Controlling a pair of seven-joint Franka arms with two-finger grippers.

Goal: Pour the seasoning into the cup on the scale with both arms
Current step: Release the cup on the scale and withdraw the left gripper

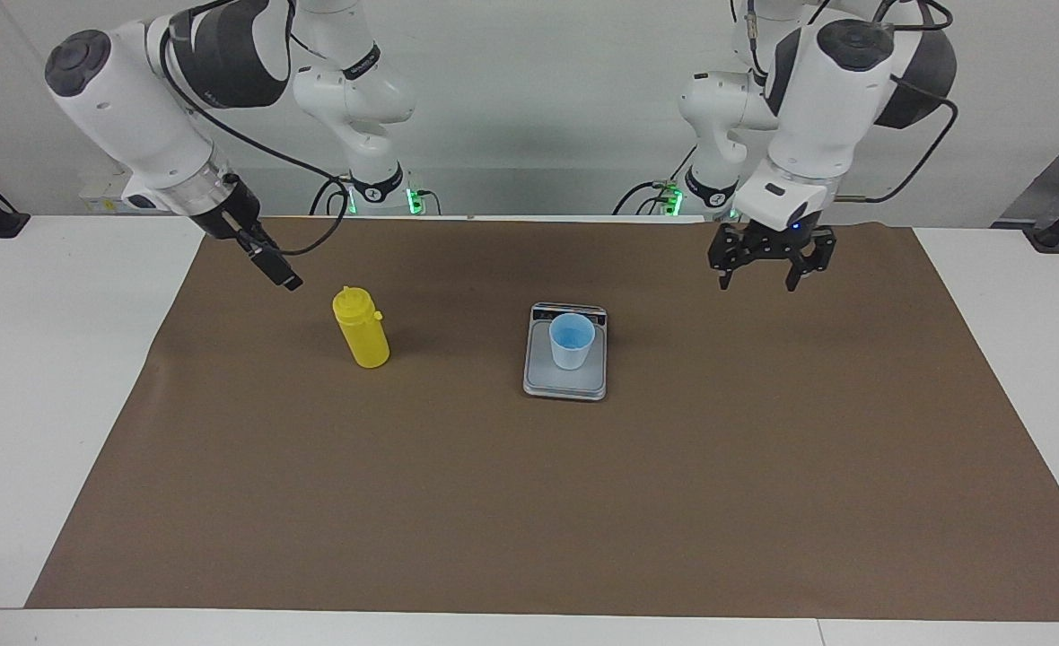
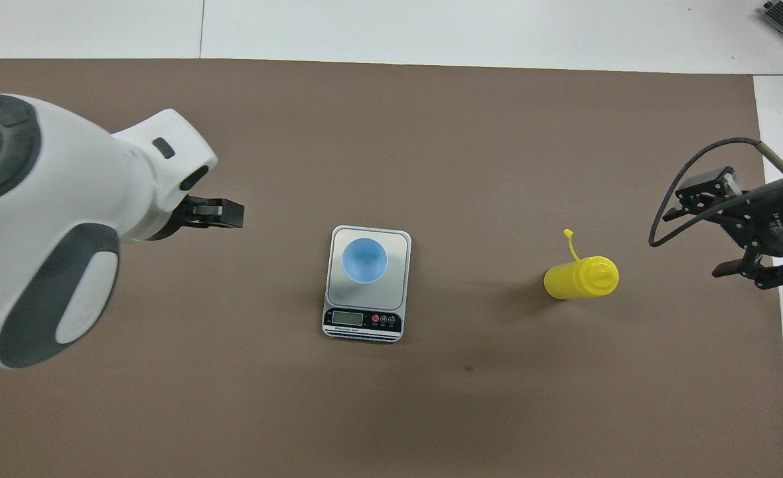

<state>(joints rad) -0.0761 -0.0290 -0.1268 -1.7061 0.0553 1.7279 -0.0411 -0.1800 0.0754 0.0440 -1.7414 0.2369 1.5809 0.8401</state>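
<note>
Left tool [image 1: 759, 278] spread, empty, up in the air over bare mat toward the left arm's end of the desk [image 1: 63, 377], well apart from the scale [image 1: 565, 381]. Right tool [image 1: 271, 267] also spread, empty, angled down over the mat just beside the seasoning [image 1: 361, 330], not touching it.

Cup [image 1: 572, 341] upright on the scale platform, nothing poured that I can see. Seasoning stands upright on the brown mat [image 1: 529, 502], toward the right arm's end, well apart from the scale.

Risks, my read:
- Bottle is tall and narrow; a slanted approach that clips the shoulder tips it over.
- Cap state unclear, tethered lid [image 2: 569, 240] sticks out; if the nozzle is shut, no pour.
- Cup is light; a nudge from the bottle or a tool slides it off the scale.

Nothing stands between bottle and scale. Only the mat and white desk margins around.
</note>
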